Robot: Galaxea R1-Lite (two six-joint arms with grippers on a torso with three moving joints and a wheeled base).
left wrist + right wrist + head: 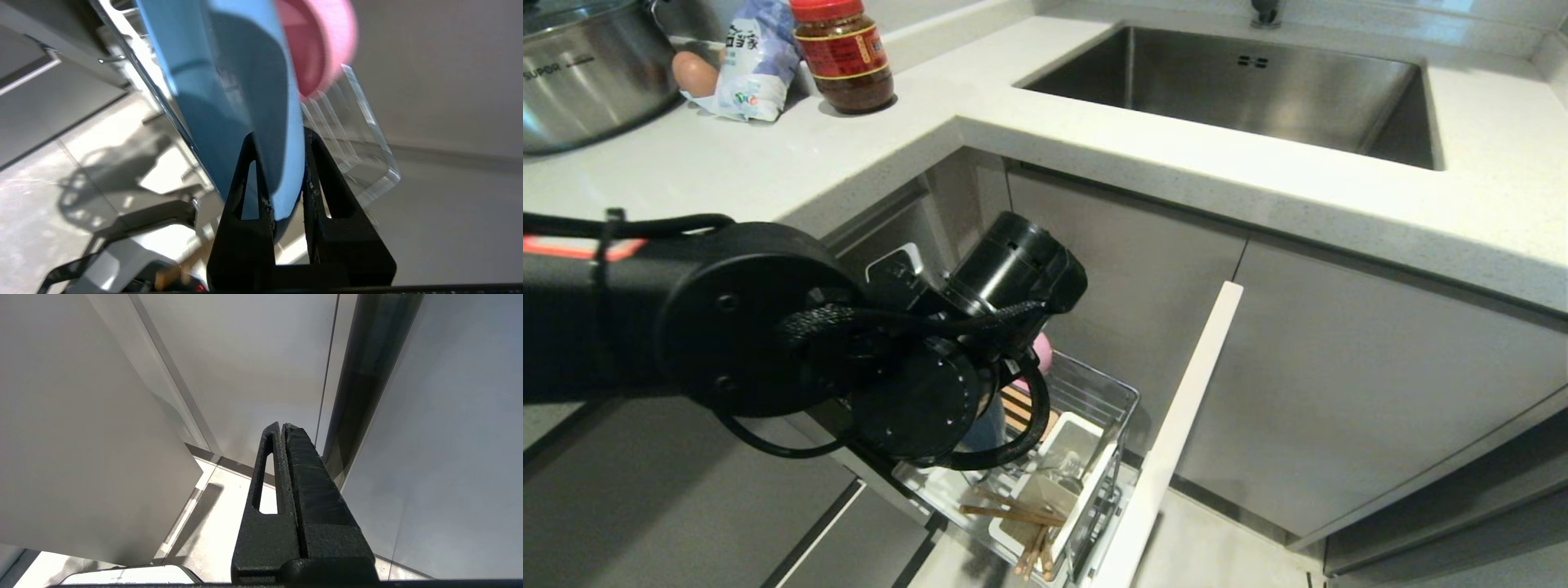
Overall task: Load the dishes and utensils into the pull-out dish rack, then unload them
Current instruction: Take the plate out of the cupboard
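Left arm (735, 327) fills the near foreground, black links and looped cable, reaching down from 9 o'clock into the pull-out dish rack (1123, 400). Left gripper (282, 175) pinches the rim of the light blue plate (229, 81), one finger on each face, plate standing on edge. Pink bowl (322, 41) sits just behind the plate, also on edge; in the head view only a sliver of it (1043, 349) shows past the wrist. The rack is drawn out under the counter, its narrow white front panel (1176, 433) at 3 o'clock of the basket. White utensil cup (1054, 482) at the rack's front end holds the wooden chopsticks (1021, 523), lying crossed and poking out toward 6 o'clock. Slotted wooden strip (1017, 408) shows beside the cup. Right gripper (284, 457) hangs by the grey cabinet fronts, fingers pressed together, holding nothing.
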